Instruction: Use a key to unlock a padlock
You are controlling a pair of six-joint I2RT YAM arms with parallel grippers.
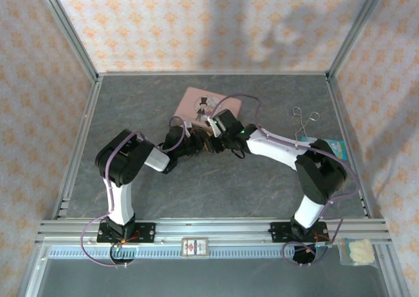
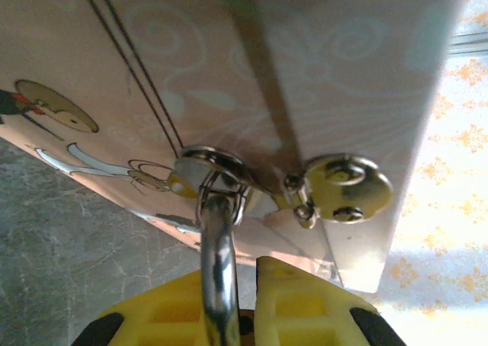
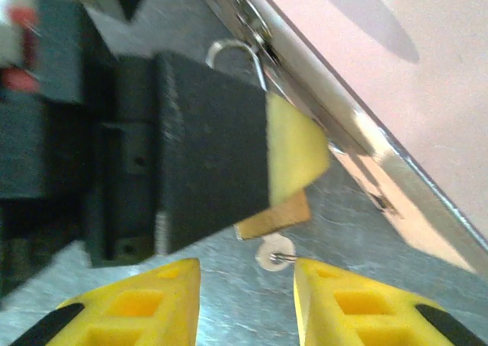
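Brass padlock (image 3: 276, 215), pinched at its body by my left claw (image 2: 229, 289), hangs at the near edge of the pink tin (image 3: 396, 72). Its silvery shackle (image 2: 216, 254) is threaded through the tin's hasp ring (image 2: 210, 171). The key (image 3: 272, 252) juts from the padlock's underside, apparently seated in the keyway, with its loop head just above the grey surface (image 3: 229, 315). My right claw (image 3: 245, 268) stands wide, one finger on either side of the key head and clear of it. Risks, as I judge them: closing off-centre could nudge the tiny head sideways and slip the key out. Turning too hard could twist the padlock within the left pads, or drag the tin by its hasp instead of releasing the shackle.
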